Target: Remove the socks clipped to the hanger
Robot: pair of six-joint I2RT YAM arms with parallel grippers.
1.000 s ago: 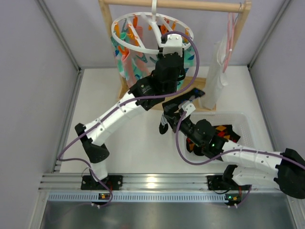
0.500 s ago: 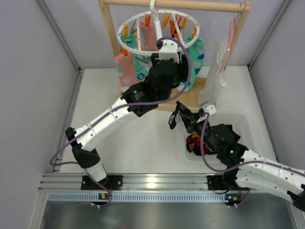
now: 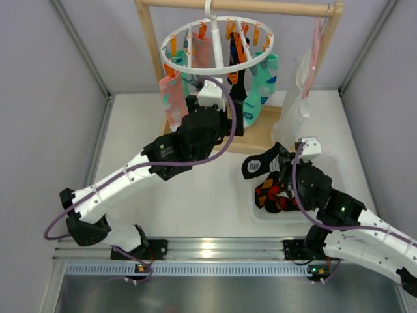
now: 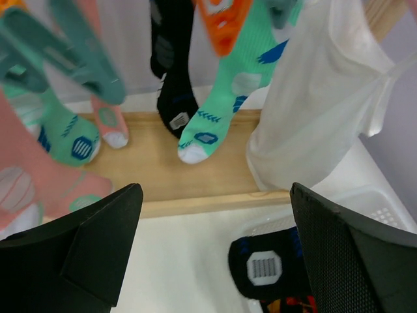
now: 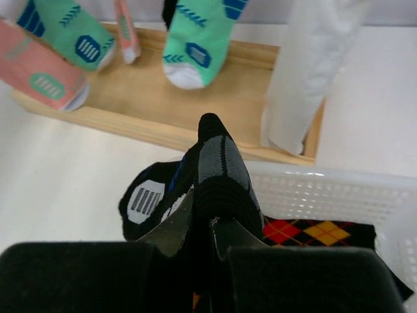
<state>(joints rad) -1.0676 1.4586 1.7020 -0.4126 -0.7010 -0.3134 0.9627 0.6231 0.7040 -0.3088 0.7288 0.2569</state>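
Right wrist view, nearest me: my right fingers (image 5: 225, 238) are pinched tight on a black sock (image 5: 218, 169), held over the rim of the white basket (image 5: 326, 192) where an argyle pair (image 5: 313, 231) lies. Beyond, my left fingers (image 4: 104, 228) are spread wide and hold nothing, hovering over the desk (image 3: 195, 195) just below the hanger (image 3: 215, 65). Farthest back, that ring hangs from the wooden rail (image 3: 260, 6) with pink (image 3: 171, 98), mint (image 3: 260, 88) and black (image 3: 236, 81) socks clipped on. I judge one sock freed but not yet dropped, and most of the job left.
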